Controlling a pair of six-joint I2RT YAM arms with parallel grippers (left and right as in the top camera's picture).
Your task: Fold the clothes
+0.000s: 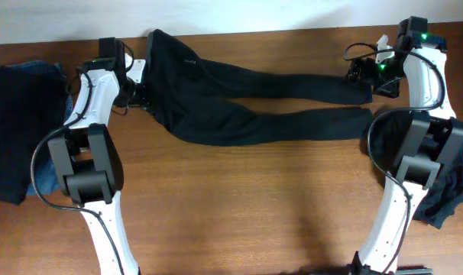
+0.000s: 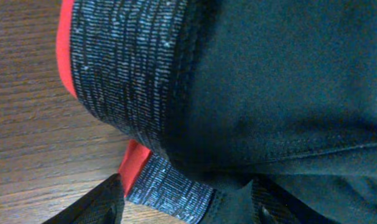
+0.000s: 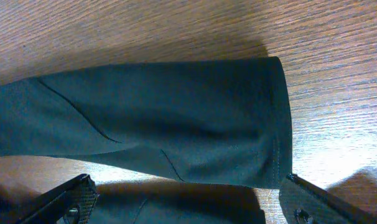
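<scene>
The black trousers lie along the far side of the table, long axis left to right; the left gripper sits at the grey waistband, and I cannot tell whether it grips; the right gripper, jaws apart, straddles a leg hem.

The brown wooden table carries long black trousers stretched across the upper middle, legs pointing right. A dark pile with blue denim lies at the left edge, and a dark garment at the right edge.

Wood tbl, white wall.
</scene>
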